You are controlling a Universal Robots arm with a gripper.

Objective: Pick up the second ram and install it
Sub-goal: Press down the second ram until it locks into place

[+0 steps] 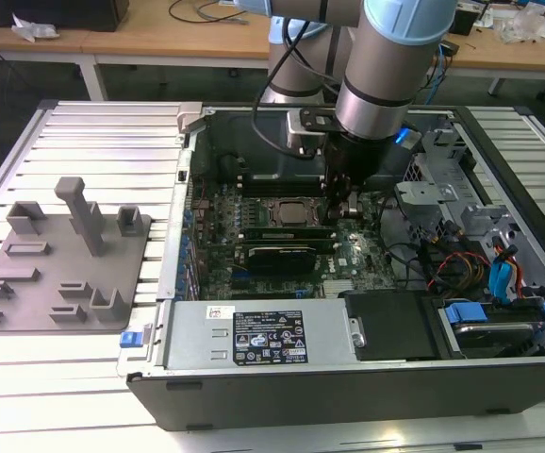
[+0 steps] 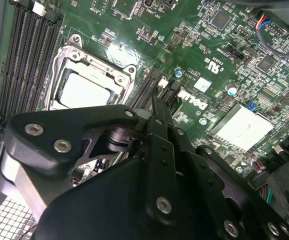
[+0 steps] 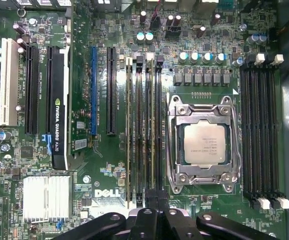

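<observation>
Two slim dark strips stand in the black slots beside the square metal CPU socket (image 3: pixel 203 142). The second ram (image 3: pixel 149 130) is the strip nearer the socket, lying along its slot (image 1: pixel 287 228). My gripper (image 3: pixel 152 197) is low inside the open computer case (image 1: pixel 348 203), its two fingers pressed together over one end of that strip. Nothing shows between the fingers. In the second wrist view the gripper (image 2: pixel 157 105) points down at the slot ends by the socket (image 2: pixel 92 87). Whether the fingertips touch the strip I cannot tell.
A black graphics card (image 3: pixel 58 100) stands in the board beyond the slots. Empty memory slots (image 3: pixel 259 135) run on the socket's other side. Cables and drive bays (image 1: pixel 489 274) crowd the exterior view's right. A grey studded tray (image 1: pixel 60 260) lies on the slatted table at that view's left.
</observation>
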